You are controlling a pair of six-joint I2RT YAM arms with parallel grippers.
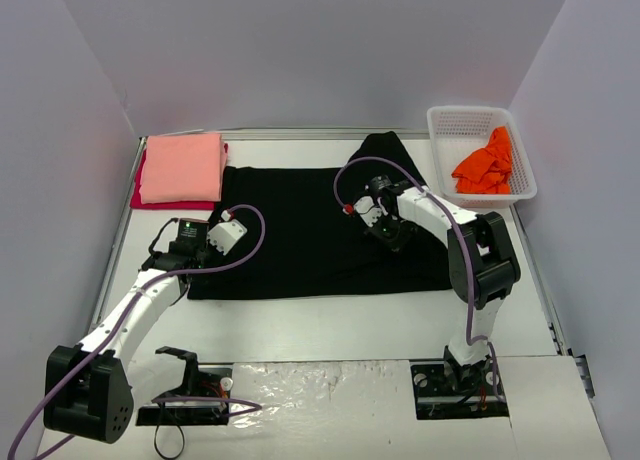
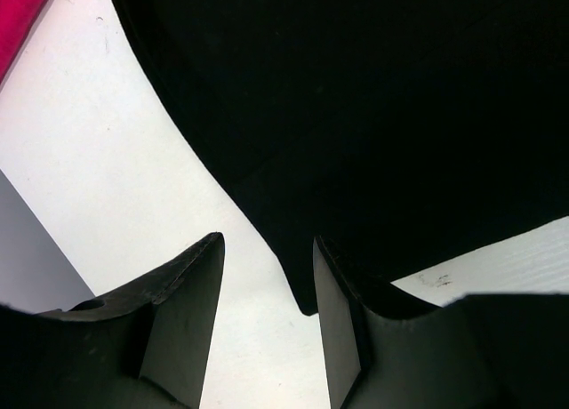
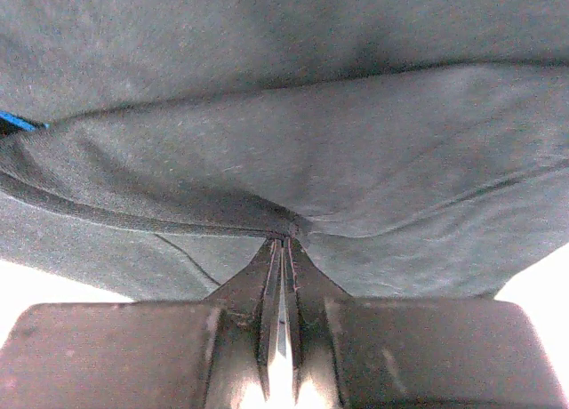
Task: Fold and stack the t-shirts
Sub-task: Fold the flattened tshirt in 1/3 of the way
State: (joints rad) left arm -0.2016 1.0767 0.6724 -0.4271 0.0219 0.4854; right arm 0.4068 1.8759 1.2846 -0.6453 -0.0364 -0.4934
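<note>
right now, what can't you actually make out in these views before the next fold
Red t-shirt: top view, mostly under the salmon-pink t-shirt; only an edge shows.
Orange t-shirt: top view, crumpled in the basket, shape too small to read.
Black t-shirt: right wrist view, how many layers the right gripper pinches is hidden between its shut tips.

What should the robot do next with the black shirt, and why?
Probably close the left gripper on the black shirt, whose corner sits between its open fingers. The right gripper is shut on a fold of that shirt, so a second hold would let both arms fold it.
</note>
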